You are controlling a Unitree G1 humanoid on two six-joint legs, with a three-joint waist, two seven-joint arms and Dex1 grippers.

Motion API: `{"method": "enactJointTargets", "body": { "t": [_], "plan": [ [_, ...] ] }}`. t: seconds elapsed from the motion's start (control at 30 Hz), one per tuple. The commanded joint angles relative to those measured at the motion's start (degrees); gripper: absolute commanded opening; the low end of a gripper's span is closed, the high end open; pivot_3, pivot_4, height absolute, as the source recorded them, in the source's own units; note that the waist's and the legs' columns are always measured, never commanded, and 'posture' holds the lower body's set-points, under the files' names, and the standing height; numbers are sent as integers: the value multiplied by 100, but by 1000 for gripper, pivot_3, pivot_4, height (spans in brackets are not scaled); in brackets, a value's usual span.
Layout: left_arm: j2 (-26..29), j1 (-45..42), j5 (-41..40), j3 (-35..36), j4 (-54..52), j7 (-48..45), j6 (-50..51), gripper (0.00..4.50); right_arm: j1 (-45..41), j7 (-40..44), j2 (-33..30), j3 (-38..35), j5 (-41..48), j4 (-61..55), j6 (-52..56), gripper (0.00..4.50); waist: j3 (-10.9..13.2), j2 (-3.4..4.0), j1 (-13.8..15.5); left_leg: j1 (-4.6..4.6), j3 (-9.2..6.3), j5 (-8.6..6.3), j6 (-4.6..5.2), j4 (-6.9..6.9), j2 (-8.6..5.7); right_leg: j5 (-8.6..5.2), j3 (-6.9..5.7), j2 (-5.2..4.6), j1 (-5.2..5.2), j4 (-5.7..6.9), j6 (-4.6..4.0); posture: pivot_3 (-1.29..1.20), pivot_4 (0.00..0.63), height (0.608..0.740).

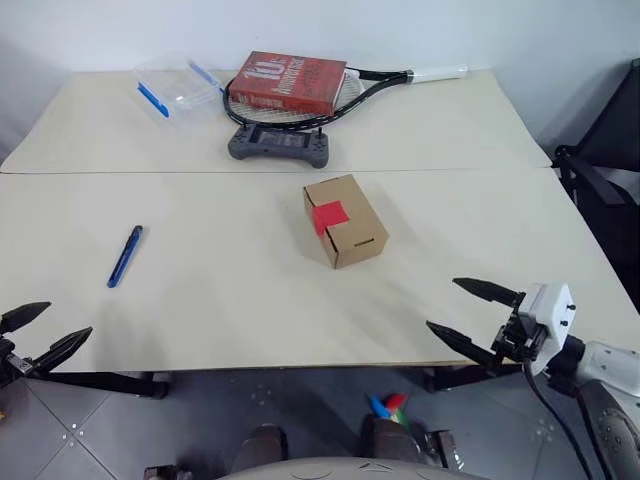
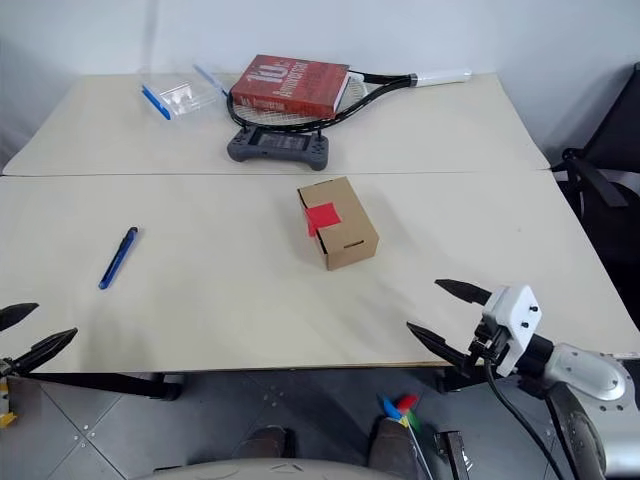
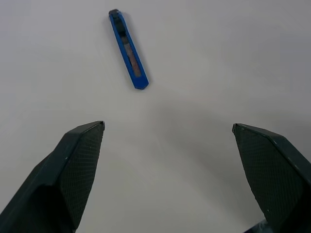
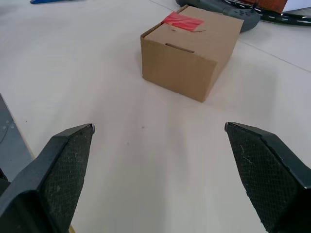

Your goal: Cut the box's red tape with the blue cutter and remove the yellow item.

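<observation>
Small brown cardboard box [image 1: 345,220] with red tape patch [image 1: 329,215] sits mid-table [image 1: 200,330], bare surface around it; slim blue cutter [image 1: 125,256] lies well left. Both grippers [image 1: 35,335] [image 1: 475,315] hover at the near edge, jaws released wide.

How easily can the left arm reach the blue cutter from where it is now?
Probably easily: the left tool is open, the blue cutter lies alone on the table, and nothing stands between them.
</observation>
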Motion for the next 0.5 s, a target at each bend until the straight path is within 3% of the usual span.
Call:
{"method": "enactJointTargets", "body": {
  "t": [0.03,0.23,0.33,0.5],
  "plan": [
    [-31,10,-51,62,-298,76,45,4484,-61,-70,44,-60,54,-51,-68,4500,0,0,27,0,0,0,0,0,0,0,0,0,0,0,0,0,150,740],
    [67,-720,-719,-483,-1205,121,1255,4484,-255,-230,-21,151,184,-259,375,4500,-1,-2,149,-1,-1,0,0,13,1,1,2,0,1,8,-1,0,150,740],
    [171,-1447,-566,-1212,-1526,185,1458,3880,-479,-622,-22,323,144,-460,849,3878,0,0,202,-2,0,0,0,21,0,2,4,1,1,12,-2,0,150,740],
    [-271,-3140,-28,-2483,-1139,611,1374,2306,-1064,-1201,101,718,-183,-389,1222,2131,0,1,214,-5,2,0,-1,27,0,3,9,5,-4,17,-4,0,150,740]
  ]
}}
